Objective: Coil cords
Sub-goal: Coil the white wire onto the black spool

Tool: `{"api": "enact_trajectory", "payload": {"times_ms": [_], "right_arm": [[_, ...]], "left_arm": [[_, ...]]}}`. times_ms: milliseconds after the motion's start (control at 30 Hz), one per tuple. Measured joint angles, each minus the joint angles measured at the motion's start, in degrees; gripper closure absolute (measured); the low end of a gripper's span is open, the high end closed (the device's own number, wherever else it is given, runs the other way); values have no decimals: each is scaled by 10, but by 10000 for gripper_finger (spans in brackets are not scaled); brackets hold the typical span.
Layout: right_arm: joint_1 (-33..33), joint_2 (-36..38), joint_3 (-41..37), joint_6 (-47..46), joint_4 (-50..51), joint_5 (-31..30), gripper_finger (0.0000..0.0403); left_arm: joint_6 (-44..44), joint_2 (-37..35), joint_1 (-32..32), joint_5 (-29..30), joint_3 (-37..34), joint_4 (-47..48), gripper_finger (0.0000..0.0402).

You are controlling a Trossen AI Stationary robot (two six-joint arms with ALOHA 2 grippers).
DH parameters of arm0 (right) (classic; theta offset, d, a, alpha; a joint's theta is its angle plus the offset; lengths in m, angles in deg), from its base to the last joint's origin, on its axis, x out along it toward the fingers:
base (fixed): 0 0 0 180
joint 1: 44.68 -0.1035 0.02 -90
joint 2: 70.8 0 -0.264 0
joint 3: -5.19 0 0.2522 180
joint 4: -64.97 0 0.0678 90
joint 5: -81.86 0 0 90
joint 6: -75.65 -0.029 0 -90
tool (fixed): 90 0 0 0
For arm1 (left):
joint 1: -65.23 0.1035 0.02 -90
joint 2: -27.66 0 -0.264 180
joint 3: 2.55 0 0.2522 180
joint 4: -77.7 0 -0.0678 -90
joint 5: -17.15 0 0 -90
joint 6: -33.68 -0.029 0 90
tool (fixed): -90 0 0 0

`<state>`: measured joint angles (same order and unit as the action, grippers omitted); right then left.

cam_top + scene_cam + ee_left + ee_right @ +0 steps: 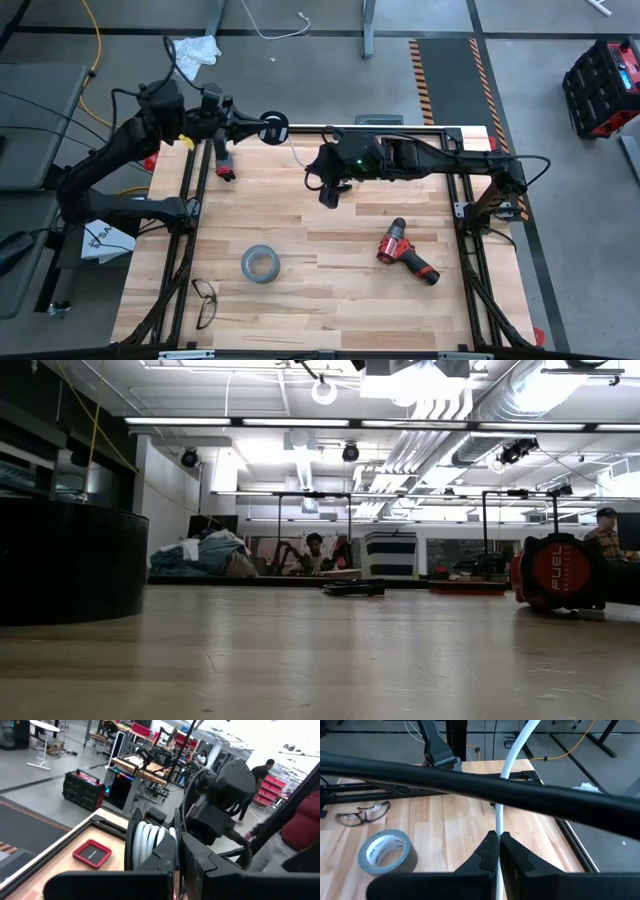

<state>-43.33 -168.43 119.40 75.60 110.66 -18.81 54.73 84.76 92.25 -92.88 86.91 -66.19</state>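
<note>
Right claw pinches the thin white cable shut; left claw clamps the black disc it winds onto, above the bench's rear edge. Cable looks light, limp, slippery; grip close to the disc.

1. Grey concrete floor surrounds the light wooden desk.
2. A black-and-orange hazard-striped mat lies on the floor beyond the desk.
3. A yellow extension cord trails across the floor at the left.
4. A red-and-black tool case stands at the right.
5. Fluorescent ceiling lights and exposed ducts run overhead.
6. A person sits far off at the right.
</note>
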Motion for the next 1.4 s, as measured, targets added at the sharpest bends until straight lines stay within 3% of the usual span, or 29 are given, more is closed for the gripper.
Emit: {"api": "enact_trajectory", "payload": {"times_ms": [933,1400], "right_arm": [[0,0,0,-3,-14,8,403],[0,0,0,-16,-47,41,403]], "left_arm": [[9,23,0,-13,0,-22,397],[74,23,-5,-15,0,-63,397]]}}
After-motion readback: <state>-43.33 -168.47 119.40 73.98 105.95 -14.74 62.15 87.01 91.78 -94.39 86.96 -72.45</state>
